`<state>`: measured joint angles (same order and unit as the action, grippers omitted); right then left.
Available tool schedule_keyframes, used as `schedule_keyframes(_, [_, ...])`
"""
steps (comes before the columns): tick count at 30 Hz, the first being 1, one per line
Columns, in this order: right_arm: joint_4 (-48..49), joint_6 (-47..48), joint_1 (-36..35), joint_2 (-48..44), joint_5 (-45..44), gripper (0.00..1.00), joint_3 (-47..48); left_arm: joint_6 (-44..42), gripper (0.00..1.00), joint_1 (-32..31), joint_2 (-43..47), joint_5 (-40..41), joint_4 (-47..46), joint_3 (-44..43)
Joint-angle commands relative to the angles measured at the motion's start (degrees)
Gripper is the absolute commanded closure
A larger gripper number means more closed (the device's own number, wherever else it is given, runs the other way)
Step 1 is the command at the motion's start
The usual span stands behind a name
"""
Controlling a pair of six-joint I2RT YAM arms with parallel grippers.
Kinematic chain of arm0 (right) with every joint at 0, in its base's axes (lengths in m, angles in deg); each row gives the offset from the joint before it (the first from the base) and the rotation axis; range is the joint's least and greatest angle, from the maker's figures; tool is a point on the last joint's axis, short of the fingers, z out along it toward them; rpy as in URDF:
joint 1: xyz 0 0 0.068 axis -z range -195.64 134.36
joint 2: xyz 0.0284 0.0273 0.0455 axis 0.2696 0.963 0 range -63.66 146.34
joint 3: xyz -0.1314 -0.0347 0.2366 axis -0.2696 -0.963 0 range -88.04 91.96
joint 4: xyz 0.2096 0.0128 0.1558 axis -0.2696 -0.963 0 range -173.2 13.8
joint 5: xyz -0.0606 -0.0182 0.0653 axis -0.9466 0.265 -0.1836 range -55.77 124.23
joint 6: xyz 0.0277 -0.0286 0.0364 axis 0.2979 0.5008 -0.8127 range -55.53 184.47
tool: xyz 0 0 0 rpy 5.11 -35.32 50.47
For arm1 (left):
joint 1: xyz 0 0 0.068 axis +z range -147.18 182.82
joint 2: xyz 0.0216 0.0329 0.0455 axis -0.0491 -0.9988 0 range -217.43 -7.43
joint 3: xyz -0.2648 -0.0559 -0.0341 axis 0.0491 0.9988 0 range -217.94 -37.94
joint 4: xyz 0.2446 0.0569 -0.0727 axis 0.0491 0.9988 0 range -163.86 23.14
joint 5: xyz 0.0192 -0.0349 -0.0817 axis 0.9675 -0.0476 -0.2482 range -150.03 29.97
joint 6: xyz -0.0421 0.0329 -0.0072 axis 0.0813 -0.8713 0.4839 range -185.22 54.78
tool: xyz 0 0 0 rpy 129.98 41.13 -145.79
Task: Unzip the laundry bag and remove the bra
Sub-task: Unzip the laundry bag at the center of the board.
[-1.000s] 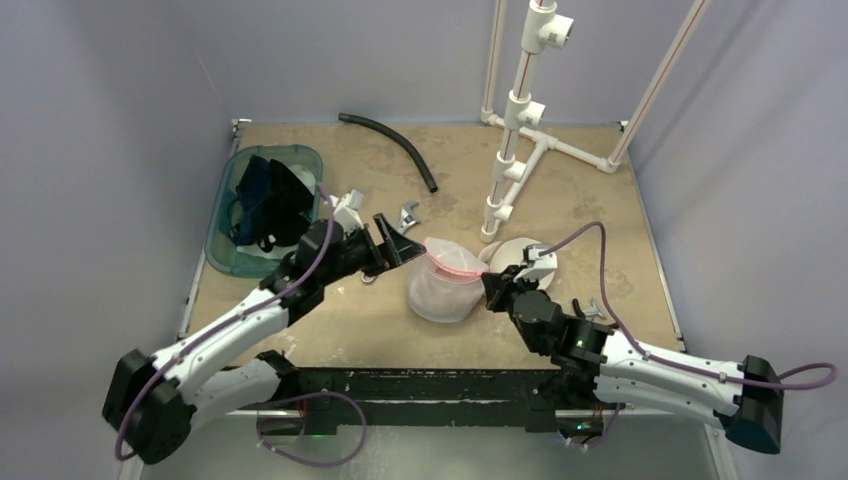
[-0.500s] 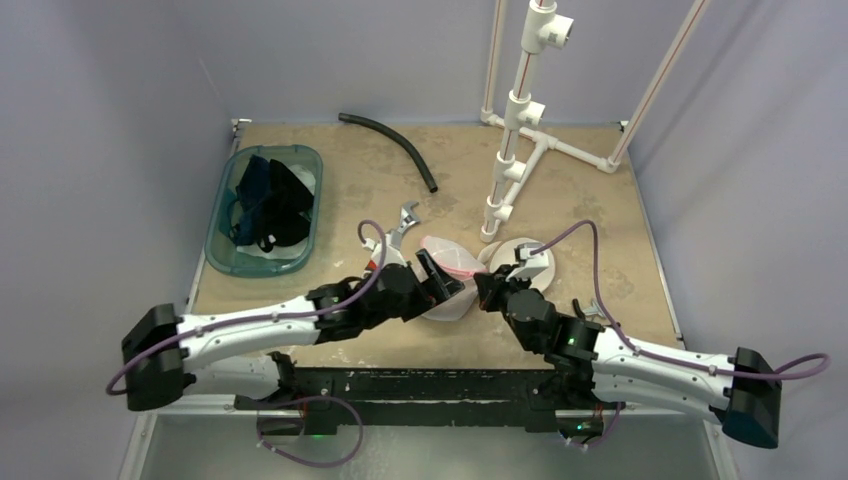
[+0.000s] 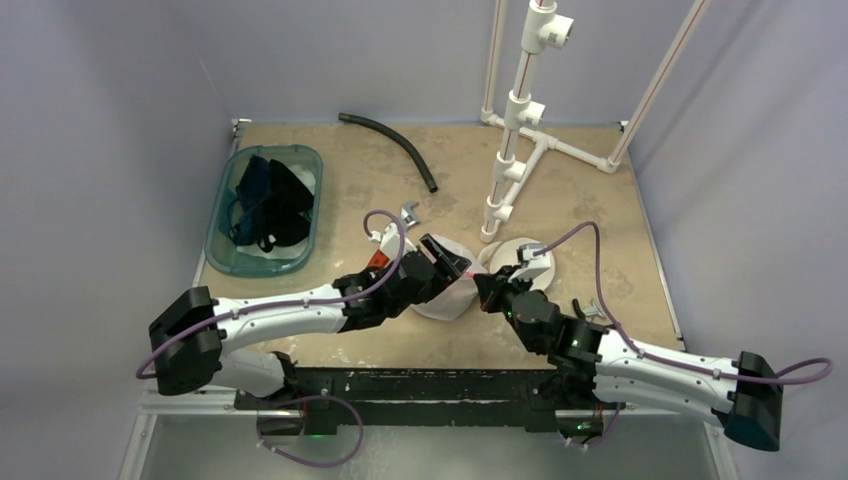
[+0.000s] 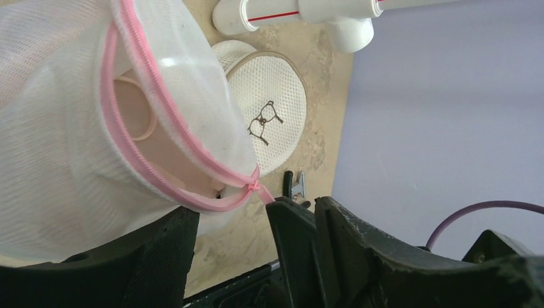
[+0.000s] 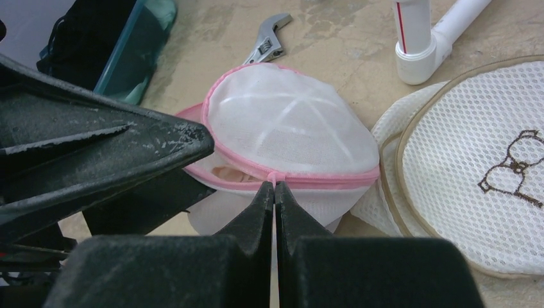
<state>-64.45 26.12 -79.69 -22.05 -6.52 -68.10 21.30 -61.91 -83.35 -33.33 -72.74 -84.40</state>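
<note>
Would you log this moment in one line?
laundry bag partly unzipped; left gripper open at mouth; right gripper shut on zipper pull

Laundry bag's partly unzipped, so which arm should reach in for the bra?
Left. The left gripper is open right at the gap in the laundry bag, where the bra shows. The right gripper is shut on the bag's rim, holding it.

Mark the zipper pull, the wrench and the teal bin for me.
zipper pull (image 4: 255,187): left wrist view, on the slider.
wrench (image 5: 263,43): right wrist view, mid handle.
teal bin (image 3: 218,214): top view, left wall.
</note>
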Motion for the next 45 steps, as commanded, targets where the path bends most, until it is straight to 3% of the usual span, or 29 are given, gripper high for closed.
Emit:
schedule_keyframes(1, [1.54, 0.54, 0.14, -0.98, 0.21, 1.00, -0.76, 1.12, 0.36, 0.83, -2.95, 0.34, -3.28, -3.51])
schedule_keyframes(6, [2.10, 1.09, 0.08, -0.99, 0.79, 1.00, -0.70, 1.31, 0.38, 2.50, -6.75, -2.70, -4.72, -3.54])
schedule_keyframes(10, [2.68, 2.05, 0.11, -1.62, 1.37, 1.00, -0.83, 1.03, 0.50, 3.77, -8.12, -3.70, -5.06, -3.21])
schedule_keyframes(13, [3.46, 2.85, 0.02, -2.49, 1.90, 1.00, -1.25, 0.33, 0.70, 4.90, -8.30, -4.54, -5.49, -2.74])
schedule_keyframes(16, [3.93, 3.16, 0.02, -3.19, 2.14, 1.00, -1.57, -0.41, 1.00, 5.90, -7.67, -5.57, -5.96, -1.78])
schedule_keyframes(22, [2.75, 2.38, 0.03, -1.58, 1.14, 1.00, -1.30, -4.35, 1.00, 8.96, 0.13, -8.70, -6.87, 2.46])
schedule_keyframes(32, [7.57, 1.37, 0.03, 4.32, 1.37, 1.00, -0.85, -14.25, 1.00, 20.42, 15.61, -25.66, -3.47, 9.05])
schedule_keyframes(45, [11.33, 1.92, -0.01, 11.35, -0.39, 1.00, 1.59, -22.99, 1.00, 35.62, 27.29, -37.20, 8.90, 12.60])
